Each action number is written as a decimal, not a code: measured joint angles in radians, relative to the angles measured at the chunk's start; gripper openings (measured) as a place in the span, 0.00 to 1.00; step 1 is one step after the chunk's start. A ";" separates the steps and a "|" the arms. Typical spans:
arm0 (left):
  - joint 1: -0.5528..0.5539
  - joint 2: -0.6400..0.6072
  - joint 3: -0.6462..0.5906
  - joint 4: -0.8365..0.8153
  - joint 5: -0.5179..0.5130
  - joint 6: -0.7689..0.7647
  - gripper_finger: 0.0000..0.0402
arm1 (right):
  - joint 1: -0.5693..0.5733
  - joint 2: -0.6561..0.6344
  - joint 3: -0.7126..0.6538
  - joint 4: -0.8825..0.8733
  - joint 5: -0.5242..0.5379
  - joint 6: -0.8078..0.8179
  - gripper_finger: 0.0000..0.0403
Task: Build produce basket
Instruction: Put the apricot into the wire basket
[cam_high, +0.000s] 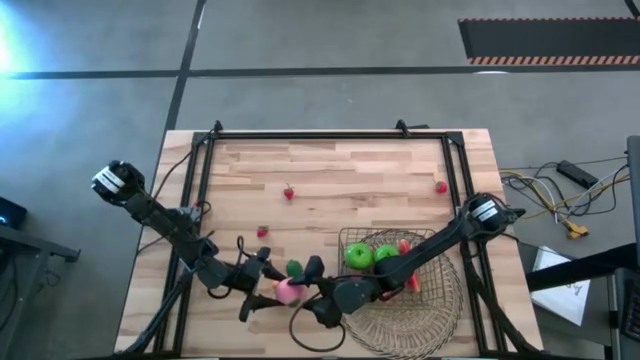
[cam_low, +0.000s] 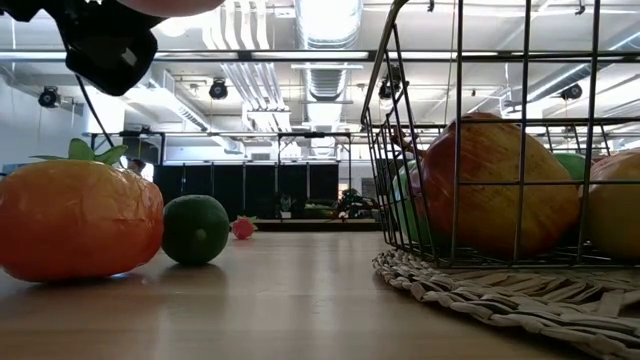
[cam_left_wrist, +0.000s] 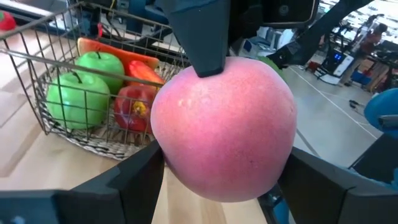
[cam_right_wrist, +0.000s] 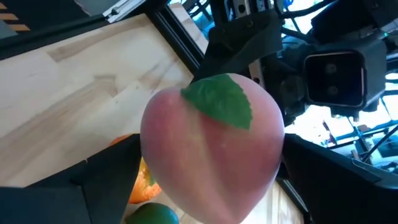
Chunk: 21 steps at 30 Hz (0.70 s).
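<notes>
I have the pink peach (cam_high: 288, 291) caught between both claws above the front of the table. My left claw (cam_high: 262, 291) grips it from one side, while my right claw (cam_high: 314, 297) presses in from the opposite side. The wire basket (cam_high: 432, 300), holding green apples (cam_high: 359, 255) and red pieces, sits just to the right of my right claw. An orange fruit (cam_low: 78, 220) lies below the peach.

Landmark: basket (cam_high: 400, 285).
- Both grippers crowded just left of basket, left gripper (cam_high: 262, 290) and right gripper (cam_high: 318, 290) closed around same pink peach (cam_high: 288, 291); no passage between them.
- Right arm lay across basket's open top, partly blocking drop-in.
- Green apples (cam_high: 370, 254) filled basket's far side.
- Beyond basket, wide bare table (cam_high: 350, 165); only scattered red berries (cam_high: 288, 192).
</notes>
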 joint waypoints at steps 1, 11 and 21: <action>0.002 0.000 0.001 -0.004 0.003 -0.002 0.65 | 0.000 0.006 0.000 0.007 0.000 -0.006 0.91; 0.004 0.001 -0.001 -0.002 0.020 -0.005 0.65 | 0.002 0.033 0.000 0.044 0.027 -0.009 0.91; 0.010 0.000 -0.009 0.008 0.082 0.025 0.75 | 0.004 0.029 0.001 0.044 0.044 0.004 0.91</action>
